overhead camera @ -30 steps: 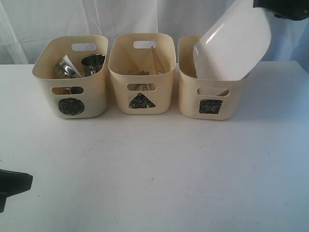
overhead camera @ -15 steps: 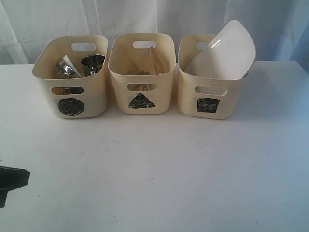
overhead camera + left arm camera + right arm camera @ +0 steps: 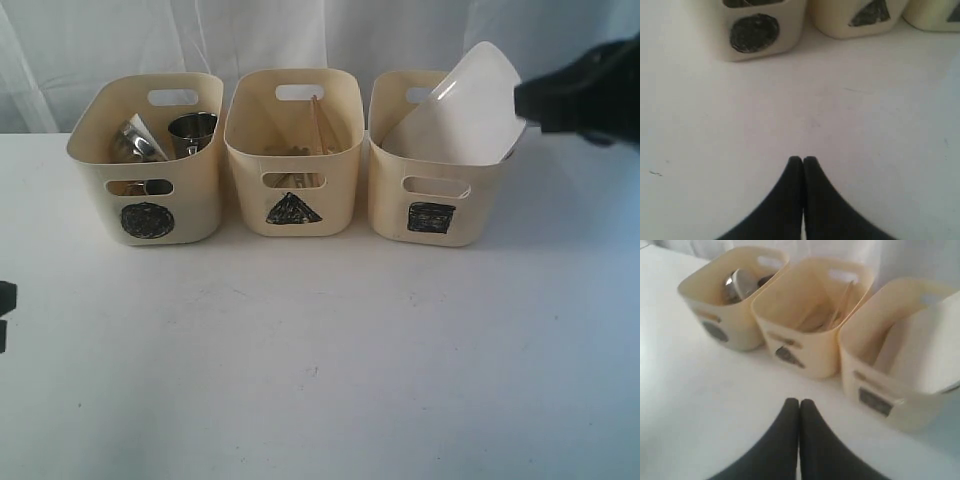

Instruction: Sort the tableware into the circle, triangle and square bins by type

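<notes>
Three cream bins stand in a row at the back of the table. The circle bin on the left holds steel mugs and other steel pieces. Wooden chopsticks lean inside the triangle bin in the middle. The large white square plate leans tilted in the square bin, sticking out above its rim. My right gripper is shut and empty, hovering to the right of the plate. At the table's left edge my left gripper is shut on nothing.
A white curtain hangs behind the bins. The white table spreads in front of them. The circle label and triangle label show in the left wrist view.
The plate has dropped from the air into the square bin and now rests there. My right arm has come into view at the right. The left gripper has drawn back toward the left edge.
</notes>
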Motion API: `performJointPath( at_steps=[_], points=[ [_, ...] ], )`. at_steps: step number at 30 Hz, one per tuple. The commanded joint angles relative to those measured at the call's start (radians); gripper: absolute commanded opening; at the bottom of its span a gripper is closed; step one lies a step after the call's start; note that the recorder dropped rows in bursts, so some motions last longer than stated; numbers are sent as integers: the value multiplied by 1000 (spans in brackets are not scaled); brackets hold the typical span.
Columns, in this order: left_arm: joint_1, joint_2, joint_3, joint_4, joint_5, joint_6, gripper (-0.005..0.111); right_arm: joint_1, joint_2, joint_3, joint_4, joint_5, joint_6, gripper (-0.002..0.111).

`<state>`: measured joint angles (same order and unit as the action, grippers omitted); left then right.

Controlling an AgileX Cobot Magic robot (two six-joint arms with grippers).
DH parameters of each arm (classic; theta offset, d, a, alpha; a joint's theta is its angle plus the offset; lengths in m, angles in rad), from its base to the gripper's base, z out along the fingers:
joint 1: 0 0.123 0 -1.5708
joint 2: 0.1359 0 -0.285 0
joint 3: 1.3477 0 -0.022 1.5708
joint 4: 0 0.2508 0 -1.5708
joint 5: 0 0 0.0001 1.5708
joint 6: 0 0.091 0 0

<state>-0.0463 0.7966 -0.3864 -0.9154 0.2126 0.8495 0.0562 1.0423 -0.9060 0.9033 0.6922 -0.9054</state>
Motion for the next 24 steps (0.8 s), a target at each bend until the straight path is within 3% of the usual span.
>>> performJointPath(
  at_steps=[1, 5, 13, 15, 18, 24],
  points=[
    [0, -7, 6, -25, -103, 5, 0, 4, -75, 79, 1, 165, 28, 0],
    [0, -7, 6, -22, -113, 6, 0, 4, -92, 81, -1, 279, 28, 0],
    [0, -7, 6, -22, -113, 6, 0, 4, -85, 94, 15, 285, 32, 0],
    [0, -7, 6, -22, -105, 6, 0, 4, -85, 109, 7, 195, 51, 0],
    [0, -7, 6, -18, -112, 6, 0, 23, -135, 192, -27, -21, 255, 0],
    [0, -7, 6, -18, -115, 6, 0, 65, -391, 398, -461, -388, 702, 0]
  ],
)
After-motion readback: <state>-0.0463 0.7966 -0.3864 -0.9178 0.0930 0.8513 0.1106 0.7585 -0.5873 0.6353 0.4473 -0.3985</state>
